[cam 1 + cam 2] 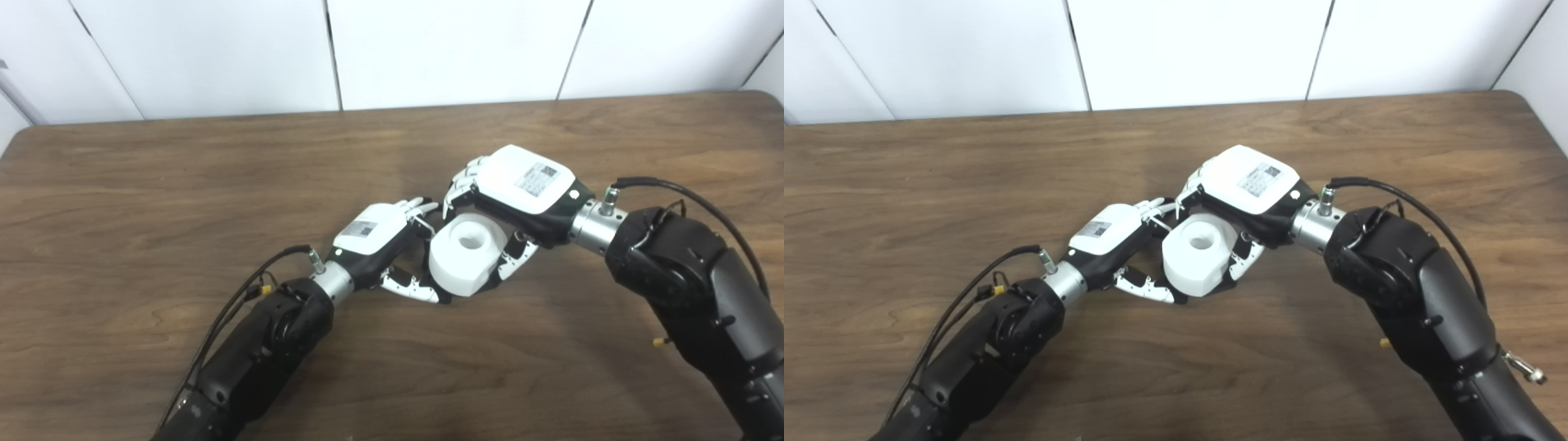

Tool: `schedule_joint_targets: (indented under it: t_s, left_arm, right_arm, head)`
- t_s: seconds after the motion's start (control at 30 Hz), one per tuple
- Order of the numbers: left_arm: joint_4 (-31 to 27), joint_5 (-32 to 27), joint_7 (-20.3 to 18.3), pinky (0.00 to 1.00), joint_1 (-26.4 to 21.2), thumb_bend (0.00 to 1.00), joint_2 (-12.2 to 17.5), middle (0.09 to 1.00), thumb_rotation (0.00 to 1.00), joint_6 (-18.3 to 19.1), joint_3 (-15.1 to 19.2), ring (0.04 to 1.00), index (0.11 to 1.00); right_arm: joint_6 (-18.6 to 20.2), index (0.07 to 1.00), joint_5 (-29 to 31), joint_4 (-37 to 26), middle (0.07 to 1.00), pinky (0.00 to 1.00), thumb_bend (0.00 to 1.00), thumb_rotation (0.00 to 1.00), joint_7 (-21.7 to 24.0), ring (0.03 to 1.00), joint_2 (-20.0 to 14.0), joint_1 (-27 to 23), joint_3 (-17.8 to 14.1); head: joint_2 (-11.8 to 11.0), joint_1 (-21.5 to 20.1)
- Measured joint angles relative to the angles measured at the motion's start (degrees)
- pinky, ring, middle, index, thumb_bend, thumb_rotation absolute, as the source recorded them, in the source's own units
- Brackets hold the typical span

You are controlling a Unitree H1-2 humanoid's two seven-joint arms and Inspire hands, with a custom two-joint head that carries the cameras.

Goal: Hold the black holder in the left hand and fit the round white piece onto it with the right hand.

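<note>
The round white piece [467,256], a thick ring with a hole in its top, is near the middle of the table. My right hand [520,187] is shut on it, fingers curled over its far side and thumb on its near right side. My left hand [373,233] meets it from the left, fingers and thumb closed around a dark part that I take for the black holder [427,240]. Only a sliver of the holder shows between the left fingers and the white piece, which presses against it. I cannot tell whether the two are seated together.
The brown wooden table [184,184] spreads around both hands with nothing else on it. White wall panels [429,49] run behind its far edge. Both forearms come in low over the near part of the table.
</note>
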Motion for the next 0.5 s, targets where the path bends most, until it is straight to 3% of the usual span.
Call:
schedule_joint_targets:
  t_s: [0.5]
  left_arm:
    - [-0.04,0.06,-0.02,0.92,0.04,0.52,0.02,0.928,0.07,0.01,0.04,0.971,0.484]
  right_arm:
    - [-1.11,0.485,-0.31,1.81,0.696,0.80,0.53,0.14,-2.64,0.777,-0.01,-0.10,0.73]
  head:
    - [0.00,0.00]
